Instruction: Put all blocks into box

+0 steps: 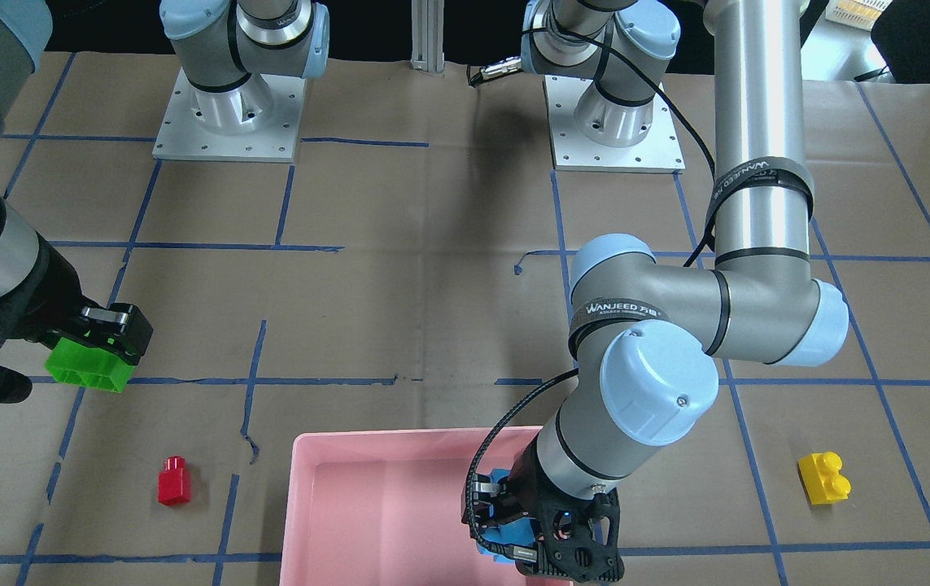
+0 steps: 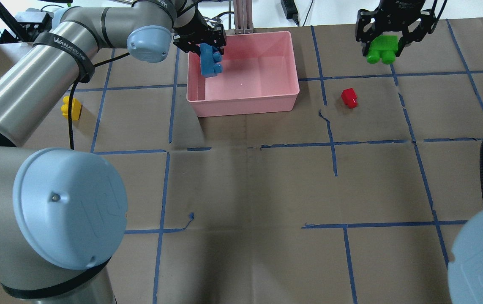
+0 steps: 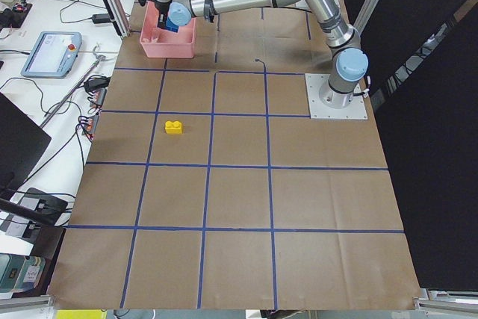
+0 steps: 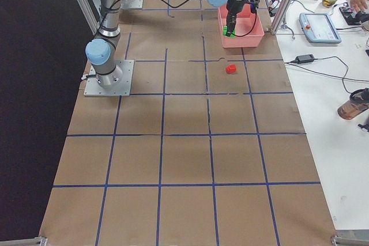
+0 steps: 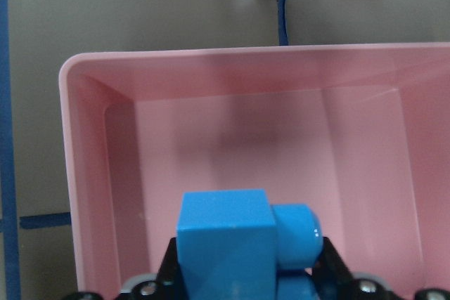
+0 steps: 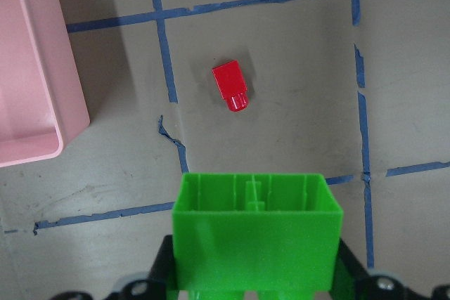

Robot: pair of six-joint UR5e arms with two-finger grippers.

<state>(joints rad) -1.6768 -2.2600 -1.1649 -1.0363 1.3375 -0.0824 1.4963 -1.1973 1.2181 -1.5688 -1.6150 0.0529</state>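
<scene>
1. Delivery step: left end effector (image 2: 202, 44), clamped on blue block (image 2: 211, 63), hangs over the box's (image 2: 245, 103) left end; I'd release next.
2. Right end effector (image 2: 387, 40) grips green block (image 2: 382, 51), right of box.
3. Red block (image 2: 349, 98) and yellow block (image 2: 71, 107) lie on the bench (image 2: 245, 190).

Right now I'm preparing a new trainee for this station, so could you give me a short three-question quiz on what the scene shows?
1. True or false: the left pincer holds the blue block over the pink box.
2. Fill in: the right pincer holds the ____ block.
3. How many blocks lie on the table, outside the box?

Key
1. True.
2. Green: the green block is clamped, off to the side of the box.
3. Two: the red block and the yellow block.
</scene>
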